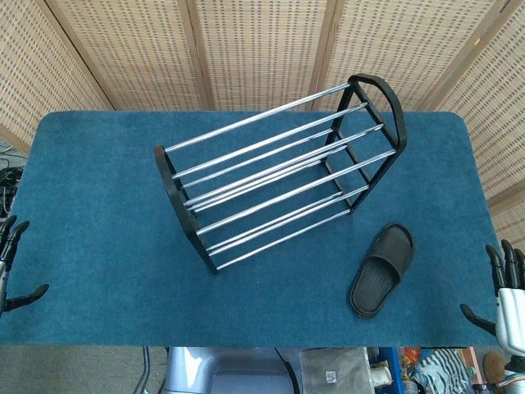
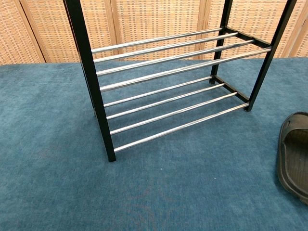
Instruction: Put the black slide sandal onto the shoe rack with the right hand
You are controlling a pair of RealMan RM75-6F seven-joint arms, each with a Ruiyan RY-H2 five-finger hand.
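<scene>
Your black slide sandal [image 1: 382,269] lies flat on the blue table [image 1: 98,205], just off the near right end of the shoe rack [image 1: 279,168] and not touching it. Your right hand [image 1: 504,289] waits beyond the sandal at the table's edge, fingers spread, holding nothing; your left hand [image 1: 12,263] sits far across from the rack, equally spread and empty.

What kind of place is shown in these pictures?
Probably a staged indoor test area, not a home: a table covered in blue carpet, woven screen panels behind it, and only a shoe rack and a black sandal.
</scene>
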